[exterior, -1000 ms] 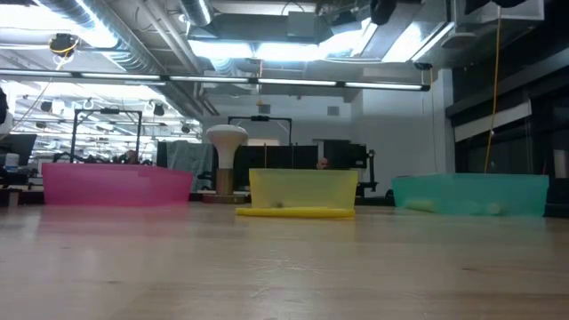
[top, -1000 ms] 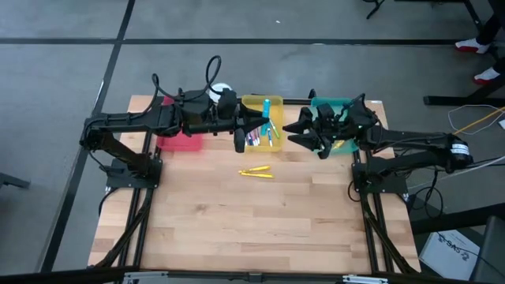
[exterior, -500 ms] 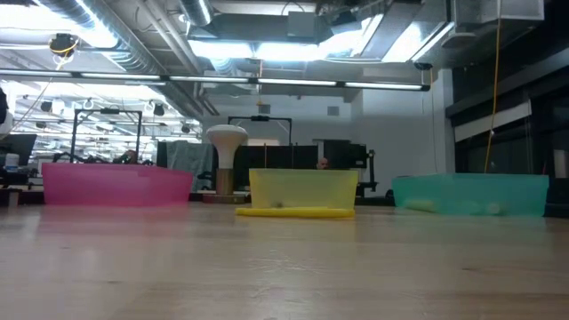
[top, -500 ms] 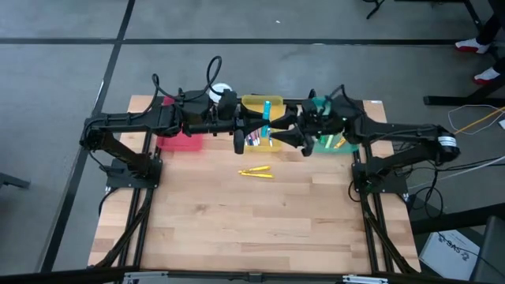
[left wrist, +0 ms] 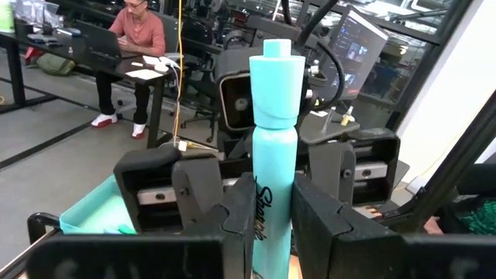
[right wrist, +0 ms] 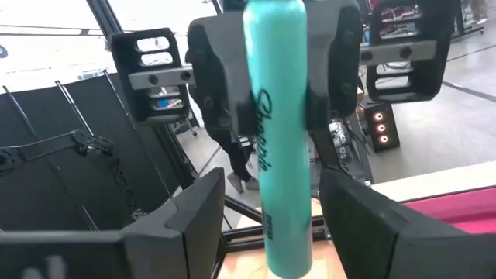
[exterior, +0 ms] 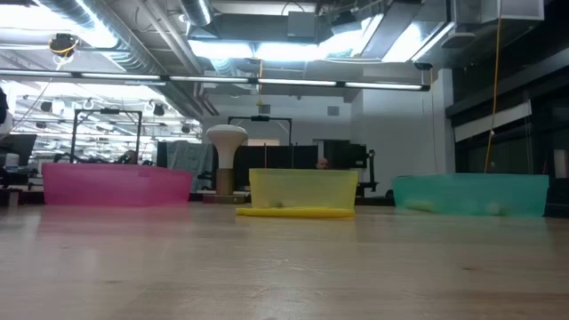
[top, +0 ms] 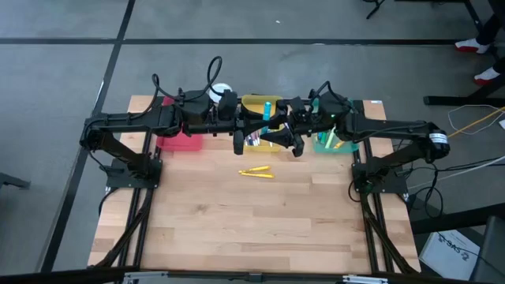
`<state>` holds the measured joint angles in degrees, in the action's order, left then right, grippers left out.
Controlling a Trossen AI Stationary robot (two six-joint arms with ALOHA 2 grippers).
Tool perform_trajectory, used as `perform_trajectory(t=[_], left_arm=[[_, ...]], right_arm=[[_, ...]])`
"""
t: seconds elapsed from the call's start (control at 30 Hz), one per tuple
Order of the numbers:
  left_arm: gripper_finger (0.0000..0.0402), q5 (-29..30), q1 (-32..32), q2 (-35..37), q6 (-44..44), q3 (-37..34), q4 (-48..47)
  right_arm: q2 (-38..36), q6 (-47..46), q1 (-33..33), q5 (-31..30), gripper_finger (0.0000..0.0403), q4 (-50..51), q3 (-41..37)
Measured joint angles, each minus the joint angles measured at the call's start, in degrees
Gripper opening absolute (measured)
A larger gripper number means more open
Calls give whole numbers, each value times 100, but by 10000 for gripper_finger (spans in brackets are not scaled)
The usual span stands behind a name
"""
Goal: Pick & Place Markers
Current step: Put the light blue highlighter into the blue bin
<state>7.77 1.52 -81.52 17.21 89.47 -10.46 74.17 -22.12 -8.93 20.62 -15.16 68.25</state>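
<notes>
Handover above the yellow rectangular plastic tray [top: 254, 103], near the middle of the table's far edge. Your left gripper [left wrist: 267, 213] has its 2 fingers closed on the barrel of a teal capped plastic marker [left wrist: 273, 139], held upright between the pads. Your right gripper [right wrist: 267, 213] faces it with fingers spread wide on either side of the same marker, touching nothing as far as the wrist views show. In the high view the 2 grippers meet nose to nose over the tray.

Risks, as judged from this pose: if you release the left fingers before the right ones have closed, the marker likely drops, and it may miss the tray. If the right fingers close off-centre, they may push the smooth round barrel sideways and twist it out of the left grip. If you advance further, the finger housings may collide.

2 yellow thin capped markers [top: 256, 172] lie on the wooden table [top: 237, 229] just in front of the yellow tray; the teal rectangular tray [top: 323, 142] sits toward the far right corner.
</notes>
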Motion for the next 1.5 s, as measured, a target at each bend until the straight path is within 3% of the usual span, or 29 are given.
perform_trajectory(t=[0.3, 0.6, 0.93, 1.5], left_arm=[[54, 0, 0, 0, 0, 0, -2], [54, 0, 2, 0, 85, 0, -5], [58, 9, 0, 0, 39, 0, -7], [206, 362, 6, 23, 85, 0, -148]], right_arm=[[170, -131, 0, -2, 189, -126, 4], [197, -62, 0, -6, 66, -200, 6], [197, 63, 2, 0, 67, -185, 9], [189, -41, 1, 42, 67, -126, 9]])
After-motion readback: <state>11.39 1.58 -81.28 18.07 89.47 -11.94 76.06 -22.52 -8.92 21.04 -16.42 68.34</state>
